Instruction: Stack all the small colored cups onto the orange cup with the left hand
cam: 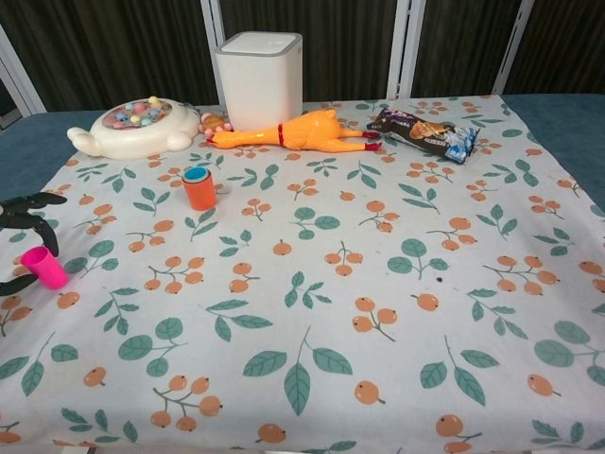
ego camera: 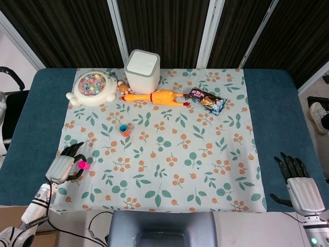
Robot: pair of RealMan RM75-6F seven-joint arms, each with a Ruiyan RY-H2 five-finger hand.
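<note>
Two cups matter to you here. The pink cup (ego camera: pixel 82 164) sits near the left edge of the cloth (ego camera: pixel 169 170), toward the near-left corner, and the orange cup (ego camera: pixel 124 129) stands upright further in, left of the cloth's middle, with what looks like a blue cup already nested in its mouth. That nested cup suggests the stack is begun and the pink one is what remains — though smaller cups could be hidden from these views.

Your left hand (ego camera: pixel 64 165) is at the pink cup, fingers curled round it from the left edge side; in the chest view dark fingertips (cam: pixel 28 200) show above and below the cup (cam: pixel 44 267), which leans a little. The hold looks like a loose cage more than a firm pinch — I cannot tell whether the cup is truly gripped or only touched. The forearm runs back toward the near-left corner, wrist low over the cloth.

Your right hand (ego camera: pixel 299 184) hovers still near the table's right edge by the near-right corner, fingers spread and holding nothing, well apart from everything — sensible, since the job is the left hand's alone.

Along the far edge the toy duck-shaped game (ego camera: pixel 92 88), white bin (ego camera: pixel 142 70), rubber chicken (ego camera: pixel 157 97) and snack packet (ego camera: pixel 207 101) stay clear of the path between the cups.
</note>
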